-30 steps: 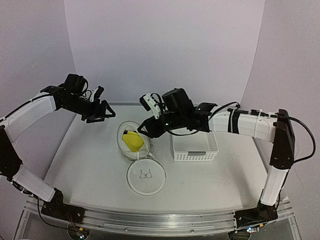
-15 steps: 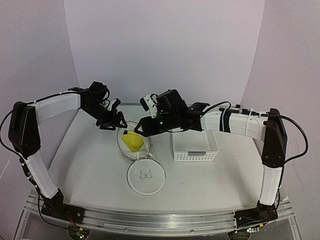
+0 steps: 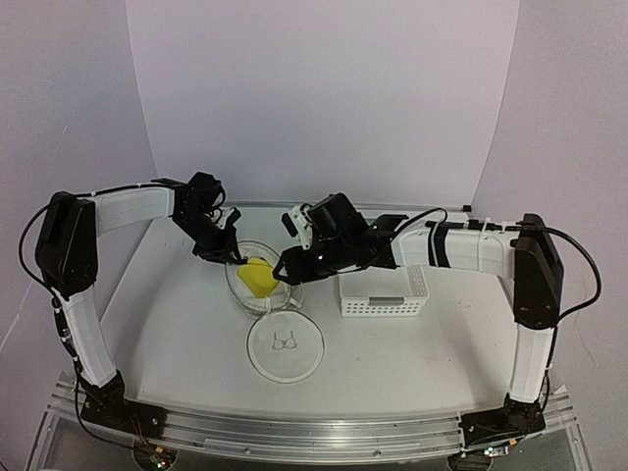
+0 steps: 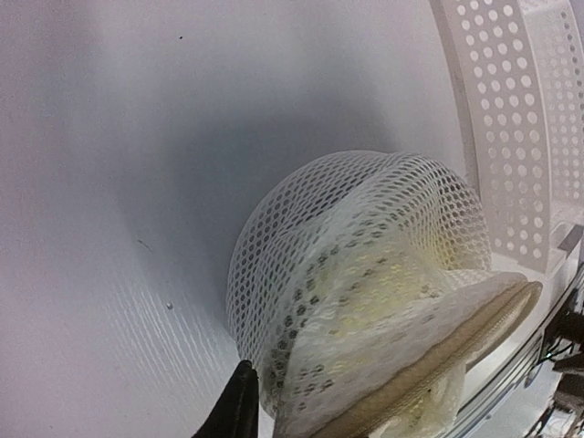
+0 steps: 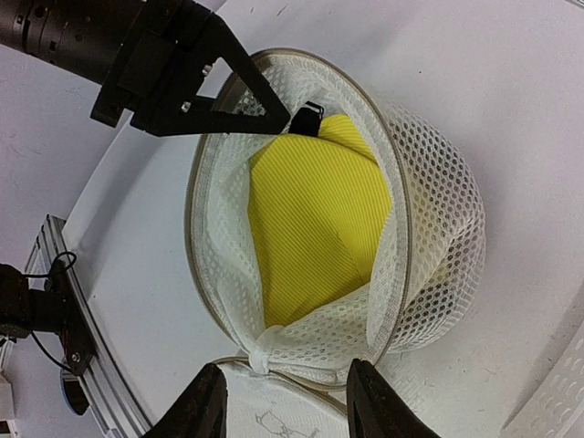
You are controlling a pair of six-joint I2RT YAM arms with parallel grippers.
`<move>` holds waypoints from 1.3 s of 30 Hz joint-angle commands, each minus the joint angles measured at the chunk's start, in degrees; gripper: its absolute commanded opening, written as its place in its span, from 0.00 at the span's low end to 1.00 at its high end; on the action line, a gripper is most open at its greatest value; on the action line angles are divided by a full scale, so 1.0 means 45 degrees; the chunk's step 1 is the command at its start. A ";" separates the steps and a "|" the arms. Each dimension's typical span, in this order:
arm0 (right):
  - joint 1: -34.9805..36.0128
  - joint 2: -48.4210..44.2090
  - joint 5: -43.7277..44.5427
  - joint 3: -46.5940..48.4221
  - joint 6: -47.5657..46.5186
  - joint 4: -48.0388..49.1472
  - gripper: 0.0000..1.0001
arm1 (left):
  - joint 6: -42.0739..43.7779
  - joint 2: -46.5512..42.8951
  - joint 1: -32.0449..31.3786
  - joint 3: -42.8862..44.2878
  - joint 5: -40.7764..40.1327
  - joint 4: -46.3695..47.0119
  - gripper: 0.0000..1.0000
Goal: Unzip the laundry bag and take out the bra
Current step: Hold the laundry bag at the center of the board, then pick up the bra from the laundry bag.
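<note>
Two grippers were positioned at the round white translucent mesh laundry bag [image 5: 429,246], which sat unzipped and tilted on the white table [image 3: 167,314], beside the rectangular white perforated plastic basket [image 3: 383,306]. Its flat circular lid [image 3: 286,343] lay open on the table. The yellow fabric bra [image 5: 310,219] lay inside the bag. The left gripper [image 5: 290,117] was closing on the bag's rim. The right gripper [image 5: 287,370] stood with jaws apart astride the bag's rim; a grip could not be determined.
</note>
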 commanded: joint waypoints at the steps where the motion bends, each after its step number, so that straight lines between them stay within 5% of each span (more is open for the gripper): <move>1: 0.0007 -0.0749 0.0119 0.0012 0.0217 0.0418 0.47 | 0.0120 -0.0051 -0.0066 0.0745 -0.0072 -0.0065 0.10; 3: 0.0007 -0.0699 0.0061 0.0050 0.0272 0.0452 0.47 | 0.0073 -0.0146 -0.0074 0.0705 -0.0086 -0.0065 0.00; 19: 0.0463 0.1652 -0.0791 0.3242 0.1972 0.0465 0.42 | -0.1476 -0.1809 -0.0812 -0.0664 -0.0272 -0.0050 0.00; 29: 0.0574 0.2913 -0.0321 0.3389 0.2697 0.0458 0.36 | -0.2541 -0.2964 -0.1500 -0.1525 -0.0267 0.0047 0.00; 39: 0.0639 0.3466 0.0085 0.3450 0.2616 0.0725 0.54 | -0.3116 -0.3505 -0.2182 -0.1768 -0.0102 0.0201 0.00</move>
